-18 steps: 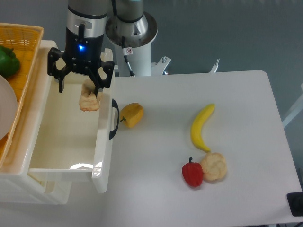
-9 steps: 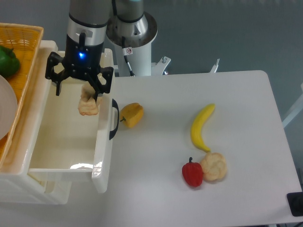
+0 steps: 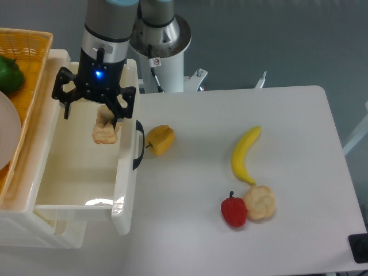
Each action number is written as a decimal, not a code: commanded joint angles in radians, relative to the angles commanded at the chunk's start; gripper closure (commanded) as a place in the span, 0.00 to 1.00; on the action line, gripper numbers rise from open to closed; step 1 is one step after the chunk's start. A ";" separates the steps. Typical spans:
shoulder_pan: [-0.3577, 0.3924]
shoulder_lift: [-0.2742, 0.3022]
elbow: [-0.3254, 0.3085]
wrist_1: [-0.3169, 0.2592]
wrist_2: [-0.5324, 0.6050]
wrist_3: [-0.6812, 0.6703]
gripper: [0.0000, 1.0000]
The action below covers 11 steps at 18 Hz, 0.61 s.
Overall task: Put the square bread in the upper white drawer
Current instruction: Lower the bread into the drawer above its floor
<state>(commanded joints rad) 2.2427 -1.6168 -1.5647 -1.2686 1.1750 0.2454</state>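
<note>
Square bread (image 3: 104,131) hanging tilted over the far end of the upper white drawer (image 3: 123,190), inside its rim, close to the right wall. Touching the right finger of the gripper (image 3: 92,109) at its upper edge; left finger well apart from it, so jaws spread wide, not clamped on the bread. Whether the bread rests against the drawer wall or hangs free, impossible to tell. Blue light lit on the gripper body, arm (image 3: 109,29) rising straight up at 12 o'clock. Curved black handle (image 3: 138,144) on the drawer's right face, at 3 o'clock from the bread. Just beyond the handle on the counter (image 3: 241,241), a yellow pepper (image 3: 160,140), near but apart from the drawer. Farther out toward 3 o'clock, a banana (image 3: 244,154) lying on its side; at 4 o'clock from the bread, a red pepper (image 3: 234,211) touching a round beige bun (image 3: 260,202). At 9 o'clock from the bread, an orange wicker basket (image 3: 26,52) holding a green pepper (image 3: 10,75) and part of a white plate (image 3: 4,135). Below the drawer at 7 o'clock, edge of a smaller white drawer (image 3: 40,233).
</note>
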 joint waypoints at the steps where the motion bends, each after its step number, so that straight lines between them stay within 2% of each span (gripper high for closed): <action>1: -0.002 -0.002 0.000 0.002 0.000 0.000 0.01; 9: 0.000 0.000 -0.002 0.000 -0.021 -0.008 0.00; 11: 0.011 -0.002 0.003 -0.002 -0.057 -0.011 0.00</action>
<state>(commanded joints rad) 2.2534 -1.6183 -1.5616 -1.2701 1.1185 0.2347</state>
